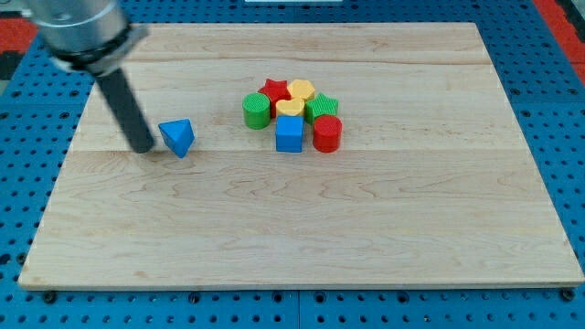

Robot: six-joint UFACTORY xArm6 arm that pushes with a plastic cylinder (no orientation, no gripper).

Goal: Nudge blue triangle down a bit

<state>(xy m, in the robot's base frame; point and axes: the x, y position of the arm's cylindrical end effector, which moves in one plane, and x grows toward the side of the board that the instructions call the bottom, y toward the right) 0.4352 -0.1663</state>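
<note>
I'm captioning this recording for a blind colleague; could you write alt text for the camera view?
A dark rod's tip rests on a wooden board, just left of a lone blue triangle. Further right sits a tight cluster: green cylinder, red star, two yellow blocks, green block, blue cube, red cylinder.

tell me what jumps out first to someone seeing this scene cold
The tight cluster of coloured blocks midway across, near the board's top: red star, green cylinder, blue cube, red cylinder. Left of it, the blue triangle sits alone, with my tip just at its left.
</note>
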